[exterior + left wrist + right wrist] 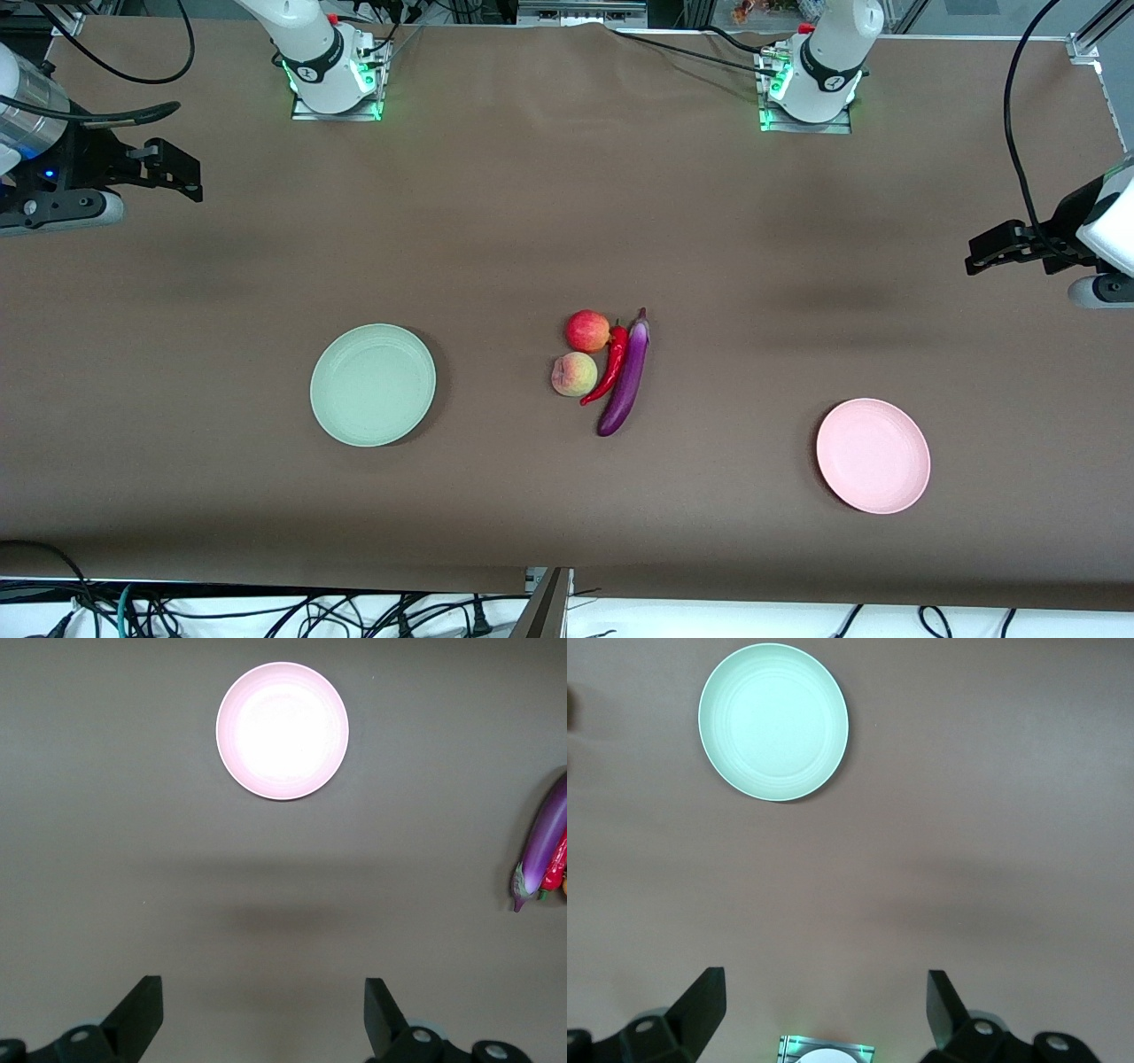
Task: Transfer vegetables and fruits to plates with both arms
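Note:
A red apple (587, 330), a yellowish-pink peach (574, 374), a curved red chili (609, 365) and a long purple eggplant (627, 376) lie close together at the table's middle. The mint green plate (373, 384) lies toward the right arm's end and shows in the right wrist view (773, 722). The pink plate (873, 455) lies toward the left arm's end and shows in the left wrist view (283, 730). Both plates hold nothing. The left gripper (983, 252) is open and empty, high over its end. The right gripper (182, 173) is open and empty over its end. The eggplant (542, 846) also shows in the left wrist view.
Brown cloth covers the table (532, 204). The two arm bases (332, 84) (811, 93) with green lights stand along the edge farthest from the front camera. Cables hang below the table's near edge (266, 611).

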`<state>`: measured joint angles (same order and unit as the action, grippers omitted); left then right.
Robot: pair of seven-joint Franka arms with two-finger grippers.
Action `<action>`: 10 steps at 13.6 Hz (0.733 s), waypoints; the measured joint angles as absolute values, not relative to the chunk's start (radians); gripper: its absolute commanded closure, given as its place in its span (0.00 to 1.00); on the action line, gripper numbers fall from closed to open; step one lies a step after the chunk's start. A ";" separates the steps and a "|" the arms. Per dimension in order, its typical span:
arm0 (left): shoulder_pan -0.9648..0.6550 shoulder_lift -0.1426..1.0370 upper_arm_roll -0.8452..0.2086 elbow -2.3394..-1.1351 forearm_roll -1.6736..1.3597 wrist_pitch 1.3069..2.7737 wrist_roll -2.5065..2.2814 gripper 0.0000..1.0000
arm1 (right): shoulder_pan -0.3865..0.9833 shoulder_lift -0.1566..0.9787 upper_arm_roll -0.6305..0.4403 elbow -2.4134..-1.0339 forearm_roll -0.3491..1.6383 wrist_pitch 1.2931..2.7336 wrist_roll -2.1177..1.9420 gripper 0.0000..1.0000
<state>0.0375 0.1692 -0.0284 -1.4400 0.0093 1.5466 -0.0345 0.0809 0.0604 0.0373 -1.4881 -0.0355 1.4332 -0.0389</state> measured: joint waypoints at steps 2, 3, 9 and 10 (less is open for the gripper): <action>0.037 0.169 -0.028 -1.440 0.009 1.544 -0.035 0.00 | 0.081 0.060 0.037 -1.488 -0.036 1.433 -0.039 0.00; 0.037 0.170 -0.028 -1.440 0.009 1.541 -0.035 0.00 | 0.081 0.060 0.037 -1.488 -0.036 1.433 -0.039 0.00; 0.037 0.172 -0.029 -1.440 0.009 1.536 -0.034 0.00 | 0.081 0.060 0.039 -1.488 -0.035 1.436 -0.039 0.00; 0.037 0.173 -0.029 -1.440 0.009 1.534 -0.034 0.00 | 0.081 0.060 0.039 -1.488 -0.035 1.438 -0.039 0.00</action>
<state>0.0370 0.1735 -0.0288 -1.4399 0.0093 1.5343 -0.0345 0.0814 0.0599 0.0395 -1.4875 -0.0349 1.4384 -0.0389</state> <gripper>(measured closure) 0.000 0.000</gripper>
